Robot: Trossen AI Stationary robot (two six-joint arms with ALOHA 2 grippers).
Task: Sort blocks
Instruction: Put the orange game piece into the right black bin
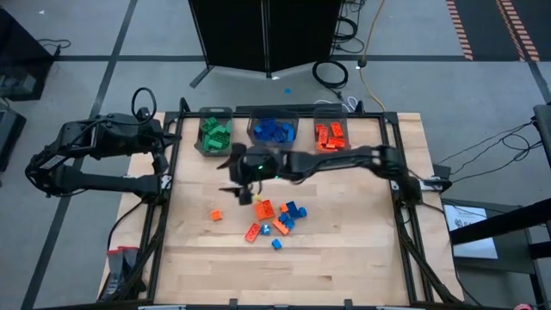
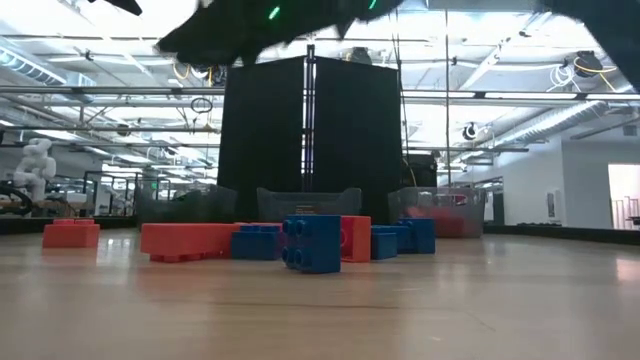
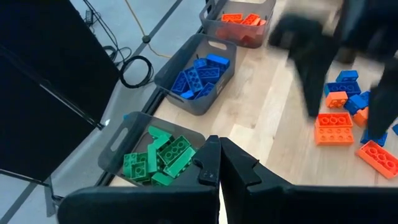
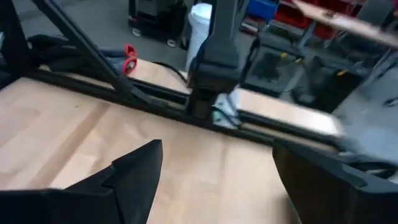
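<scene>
- Hovering over the middle of the table, the right gripper [image 1: 244,182] has its fingers spread wide with nothing between them; its wrist view shows only bare wood between the two dark fingers [image 4: 134,171].
- The blocks left to sort lie in a loose cluster [image 1: 277,217] on the table [image 1: 344,258] just in front of that gripper: orange-red and blue ones, several touching, plus a single orange block [image 1: 216,214] a little apart.
- Three bins sit along the far edge, already holding green [image 1: 214,134], blue [image 1: 274,131] and orange [image 1: 330,135] blocks.
- Risk: in such a tight pile, fingers coming down may straddle two blocks at once, so a blue one could ride along into the orange bin.
- Risk: a finger landing on top of a block rather than beside it would likely shove the pile and scatter pieces toward the table edge.
- Risk: a shallow pinch on the studded top may slip, and the block could drop short of the bins.
- The left gripper [image 3: 217,169] waits near the table's far-left corner beside the green bin, fingertips pressed together and holding nothing; if the right arm swings toward that bin, the two arms may crowd each other.
</scene>
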